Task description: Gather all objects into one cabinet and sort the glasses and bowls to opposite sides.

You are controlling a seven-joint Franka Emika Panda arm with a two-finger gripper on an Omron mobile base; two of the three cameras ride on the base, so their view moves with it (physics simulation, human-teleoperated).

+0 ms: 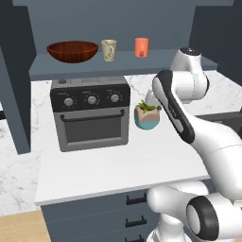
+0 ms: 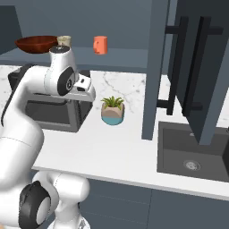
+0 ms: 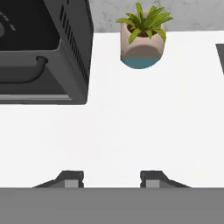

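A wide reddish-brown bowl (image 1: 72, 51) (image 2: 36, 43) sits at the left of the open dark slate-blue cabinet's shelf (image 1: 123, 64). To its right stand a beige patterned cup (image 1: 108, 49) (image 2: 64, 40) and a coral-orange cup (image 1: 141, 47) (image 2: 100, 44), both upright and apart. My gripper (image 3: 111, 177) hangs open above the white counter, below the shelf, with nothing between its fingertips. It faces down toward the counter in front of the potted plant.
A potted plant (image 1: 147, 116) (image 2: 112, 110) (image 3: 142, 39) stands on the white counter (image 1: 118, 165) beside a dark toaster oven (image 1: 90, 113) (image 3: 39, 52). A sink (image 2: 192, 152) lies to the right under an open cabinet door (image 2: 197, 67). Drawers (image 1: 94, 212) run below.
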